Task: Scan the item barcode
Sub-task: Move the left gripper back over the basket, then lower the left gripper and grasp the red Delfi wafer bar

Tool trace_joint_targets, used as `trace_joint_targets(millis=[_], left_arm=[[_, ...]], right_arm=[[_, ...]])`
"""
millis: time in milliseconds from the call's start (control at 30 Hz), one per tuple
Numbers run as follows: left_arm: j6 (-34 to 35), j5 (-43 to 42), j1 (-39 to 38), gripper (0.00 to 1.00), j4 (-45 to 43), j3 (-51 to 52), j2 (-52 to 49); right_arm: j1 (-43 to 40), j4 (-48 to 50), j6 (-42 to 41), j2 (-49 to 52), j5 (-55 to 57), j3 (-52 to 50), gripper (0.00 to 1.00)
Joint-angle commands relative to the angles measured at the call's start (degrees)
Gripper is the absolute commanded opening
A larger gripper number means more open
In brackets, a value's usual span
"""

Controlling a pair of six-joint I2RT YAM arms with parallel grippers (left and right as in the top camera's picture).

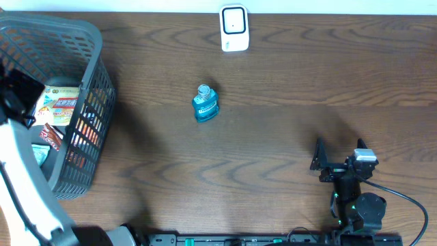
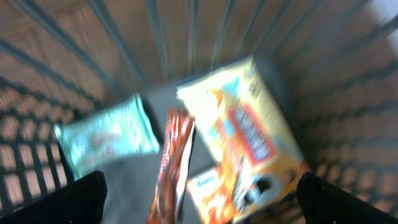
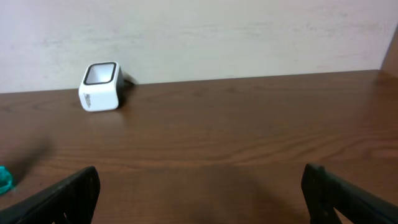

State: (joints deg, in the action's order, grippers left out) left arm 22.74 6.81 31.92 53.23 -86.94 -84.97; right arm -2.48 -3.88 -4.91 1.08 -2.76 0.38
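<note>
My left gripper (image 1: 26, 101) hangs open over the inside of the grey basket (image 1: 89, 41), nothing between its fingers (image 2: 68, 200). Below it in the blurred left wrist view lie a teal packet (image 2: 106, 134), a red-brown bar (image 2: 174, 165), a yellow-orange snack bag (image 2: 249, 130) and a small orange packet (image 2: 208, 194). A blue bottle (image 1: 205, 104) lies on the table, apart from both grippers. The white barcode scanner (image 1: 233, 27) stands at the far edge, also in the right wrist view (image 3: 99, 86). My right gripper (image 1: 339, 156) rests open and empty at the front right.
The basket's mesh walls (image 2: 37, 93) close in around the left gripper on all sides. The wooden table (image 3: 249, 124) stretches between the right gripper and the scanner. A sliver of the blue bottle (image 3: 4, 179) shows at the right wrist view's left edge.
</note>
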Motion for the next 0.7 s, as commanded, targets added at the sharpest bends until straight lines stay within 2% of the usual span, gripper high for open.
trace_joint_targets(millis=[0,200,467,667], left_arm=[[2.1,-2.34,0.26,0.98,4.42,-0.72,-4.9],[5.6,-2.34,0.28,0.98,7.17,1.66,-12.44],[5.64,-2.34,0.81,0.98,7.91,1.84,-19.19],[6.14,-2.36,4.2,0.98,7.72,3.17,-22.23]], right_arm=[[0.33,-0.24,0.7,-0.04,0.28,-0.07,0.99],[0.33,-0.24,0.7,-0.04,0.28,-0.07,0.99],[0.33,-0.24,0.7,-0.04,0.28,-0.07,0.99],[0.33,-0.24,0.7,-0.04,0.28,-0.07,0.99]])
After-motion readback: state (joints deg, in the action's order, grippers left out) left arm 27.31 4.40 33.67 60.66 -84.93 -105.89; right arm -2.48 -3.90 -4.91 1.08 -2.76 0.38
